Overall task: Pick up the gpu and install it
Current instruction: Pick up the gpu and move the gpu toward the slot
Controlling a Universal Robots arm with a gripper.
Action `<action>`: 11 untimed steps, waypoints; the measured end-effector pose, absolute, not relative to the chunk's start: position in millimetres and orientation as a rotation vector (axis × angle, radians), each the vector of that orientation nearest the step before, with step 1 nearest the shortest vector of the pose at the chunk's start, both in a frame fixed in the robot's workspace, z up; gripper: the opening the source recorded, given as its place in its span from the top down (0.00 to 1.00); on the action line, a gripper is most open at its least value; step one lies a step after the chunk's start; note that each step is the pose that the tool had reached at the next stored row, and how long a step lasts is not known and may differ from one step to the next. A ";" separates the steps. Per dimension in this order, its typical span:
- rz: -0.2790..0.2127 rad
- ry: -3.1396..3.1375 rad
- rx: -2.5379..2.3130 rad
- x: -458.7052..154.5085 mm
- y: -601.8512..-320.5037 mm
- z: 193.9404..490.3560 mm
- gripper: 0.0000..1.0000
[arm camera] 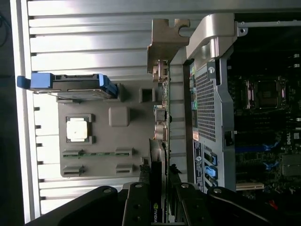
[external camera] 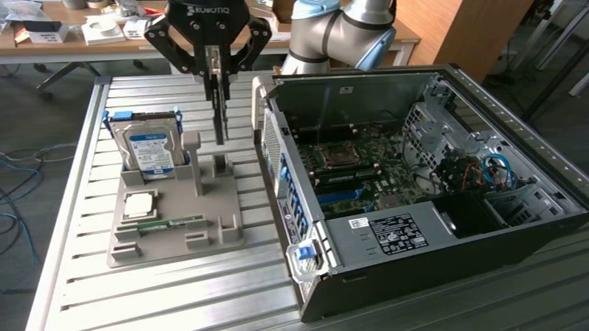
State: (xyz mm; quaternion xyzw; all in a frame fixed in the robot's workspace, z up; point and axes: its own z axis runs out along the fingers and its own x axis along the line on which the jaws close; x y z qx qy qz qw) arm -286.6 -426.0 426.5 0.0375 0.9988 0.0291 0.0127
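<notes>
An open tower computer case point(external camera: 432, 286) lies on its side on a slatted aluminium desk point(external camera: 184, 296), lower right of the exterior view. The white-and-black label point(external camera: 398, 233) on its power supply point(external camera: 354, 243) is too small to read, and the motherboard point(external camera: 368, 169) sits exposed behind it. Toward the exterior view's left, a grey parts tray point(external camera: 156, 254) holds a processor point(external camera: 138, 205), a green memory stick point(external camera: 170, 222) in a slot and, farther back, an upright hard drive point(external camera: 150, 148) with a blue label. Just above the tray's back end hangs the gpu point(external camera: 219, 114), upright and edge-on, pinched between the jaws of the gripper point(external camera: 218, 69), marked "ROBOTIQ" at the top of the frame. In the wrist view, an Nvidia logo point(arm camera: 154, 213) shows on the card's edge between the jaws.
</notes>
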 end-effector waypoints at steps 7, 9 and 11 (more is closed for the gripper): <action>0.093 3.113 0.117 -220.2 -426.0 426.5 0.74; 0.093 3.113 0.117 -212.0 -426.1 426.5 0.74; 0.094 3.113 0.117 -203.7 -426.0 426.5 0.74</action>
